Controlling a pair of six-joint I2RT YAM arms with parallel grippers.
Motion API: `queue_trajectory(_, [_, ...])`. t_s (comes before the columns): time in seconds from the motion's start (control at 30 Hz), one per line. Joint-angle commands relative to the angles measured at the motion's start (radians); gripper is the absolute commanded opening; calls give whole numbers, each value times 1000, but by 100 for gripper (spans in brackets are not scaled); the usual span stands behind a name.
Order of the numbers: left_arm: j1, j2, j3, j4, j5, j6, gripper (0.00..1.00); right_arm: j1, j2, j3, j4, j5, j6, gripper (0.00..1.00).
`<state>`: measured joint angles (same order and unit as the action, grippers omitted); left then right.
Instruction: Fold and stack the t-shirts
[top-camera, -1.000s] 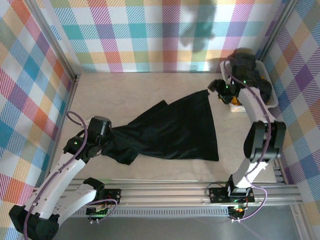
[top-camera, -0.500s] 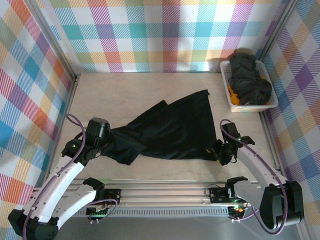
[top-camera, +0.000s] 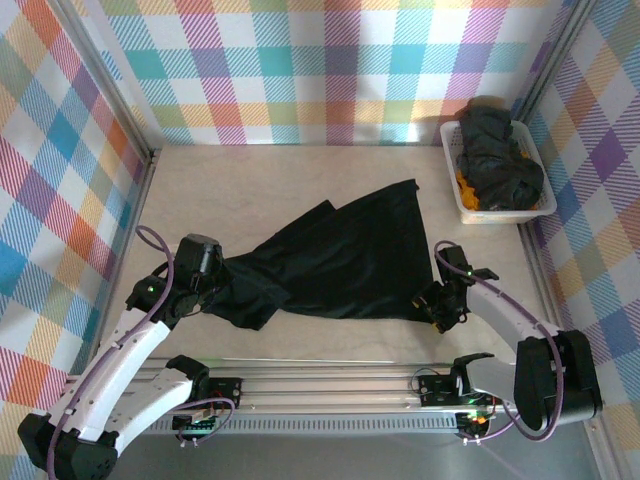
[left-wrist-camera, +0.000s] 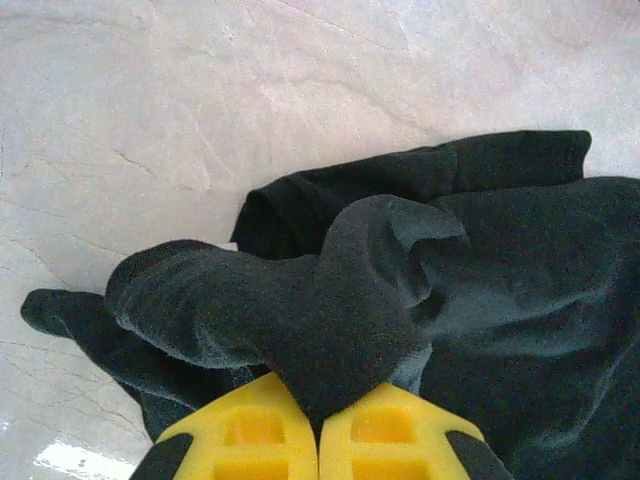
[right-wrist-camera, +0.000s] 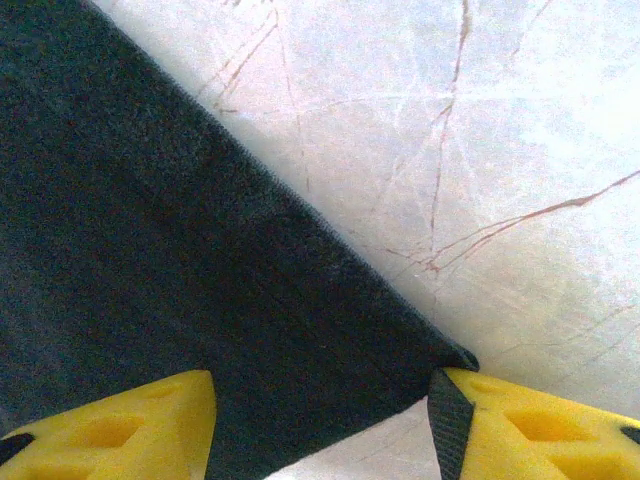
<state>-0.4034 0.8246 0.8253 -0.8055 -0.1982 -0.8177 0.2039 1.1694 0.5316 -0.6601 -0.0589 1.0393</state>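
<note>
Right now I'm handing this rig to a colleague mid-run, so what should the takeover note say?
The left gripper is shut on a bunched fold at the left end of the t-shirt.
The right gripper is open, jaws straddling that shirt's near right corner, not closed on it.
The shirt lies partly spread and creased on the table. More black cloth is heaped in the white basket at the far right, with a small orange item.
Done: one shirt laid out. Nothing is folded or stacked.
Left: grip the corner, flatten, fold, then do the rest.
</note>
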Motion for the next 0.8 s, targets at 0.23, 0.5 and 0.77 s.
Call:
queue_trajectory(0.23, [11,18,34,46,16,16,0,15,205,56,156,-8,-4,32])
queue_trajectory(0.5, [22,60,104,46,18,38,0,44,192,220,151,22,-97,0])
queue_trajectory(0.77, [107,140,330,42,106,71,0,49,-12,490,79,15,-244,0])
